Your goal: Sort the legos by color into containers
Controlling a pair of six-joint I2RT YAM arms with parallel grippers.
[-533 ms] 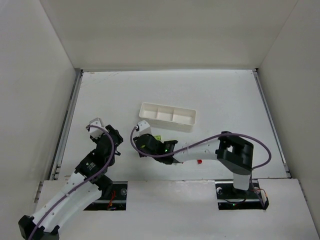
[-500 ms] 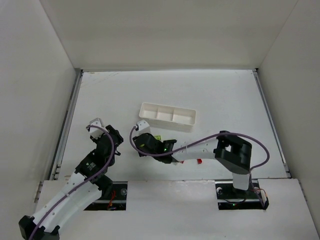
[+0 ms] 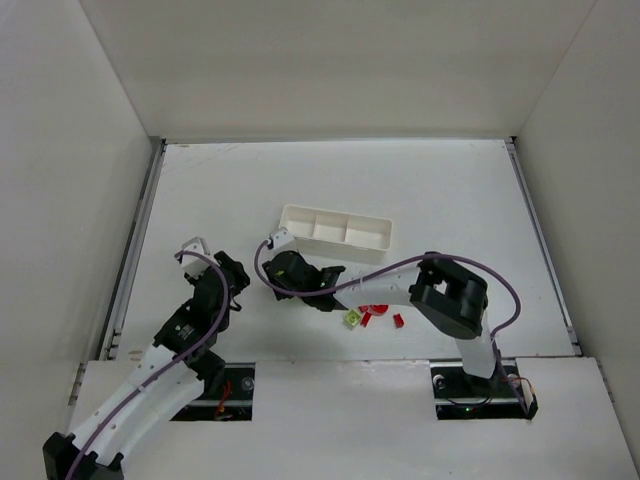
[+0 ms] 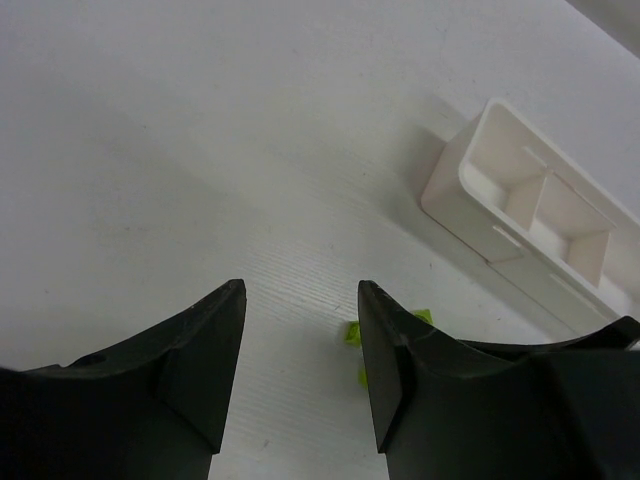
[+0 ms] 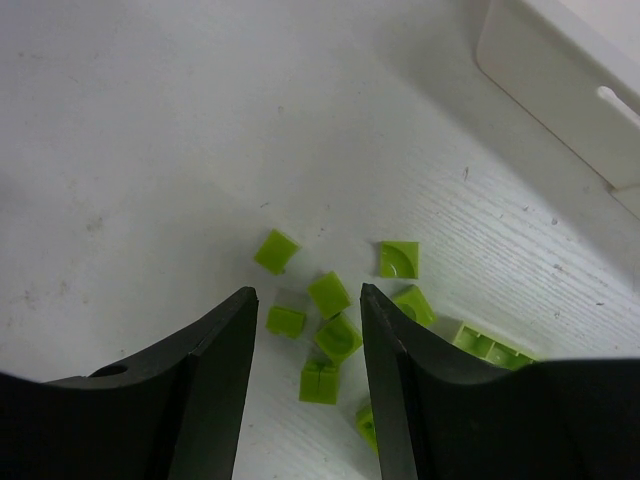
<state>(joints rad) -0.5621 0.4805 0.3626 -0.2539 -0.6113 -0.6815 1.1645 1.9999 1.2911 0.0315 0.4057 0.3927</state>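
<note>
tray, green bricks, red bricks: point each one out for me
tray (image 3: 365, 250): top view, on its near wall
green bricks (image 5: 338, 338): right wrist view, on a brick mid-cluster
red bricks (image 3: 378, 311): top view, on the largest red patch

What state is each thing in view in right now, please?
left pincer: open, holding nothing, above the bare table.
right pincer: open, holding nothing, poised over the green legos.
green legos: loose on the table, clustered, outside the tray.
red legos: loose on the table, outside the tray.
tray: upright, all three compartments look empty.
</note>
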